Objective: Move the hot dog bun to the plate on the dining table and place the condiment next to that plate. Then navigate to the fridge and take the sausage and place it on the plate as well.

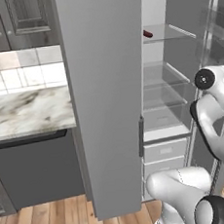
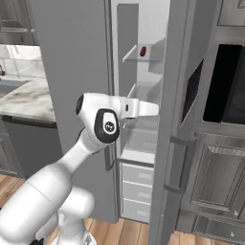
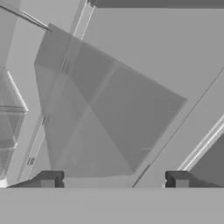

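The fridge (image 1: pixel 108 99) stands open in front of me, pale grey with clear glass shelves. The sausage (image 1: pixel 147 34), small and reddish-brown, lies on an upper glass shelf (image 2: pixel 139 56); from the right it shows as a sausage (image 2: pixel 142 51) above my hand. My arm reaches to the inner side of the open right fridge door, below the sausage. In the hand view my gripper (image 3: pixel 113 180) is open, its fingertips (image 3: pixel 48 179) wide apart with nothing between them, facing the grey inner wall and glass shelves. The hot dog bun, plate, condiment and dining table are out of view.
An open fridge door (image 2: pixel 177 119) stands close on the right, another door (image 1: pixel 113 148) on the left. White fridge drawers (image 1: pixel 164 150) sit below the shelves. A marble counter (image 1: pixel 26 113) lies left; a dark wall oven (image 2: pixel 225 86) is right.
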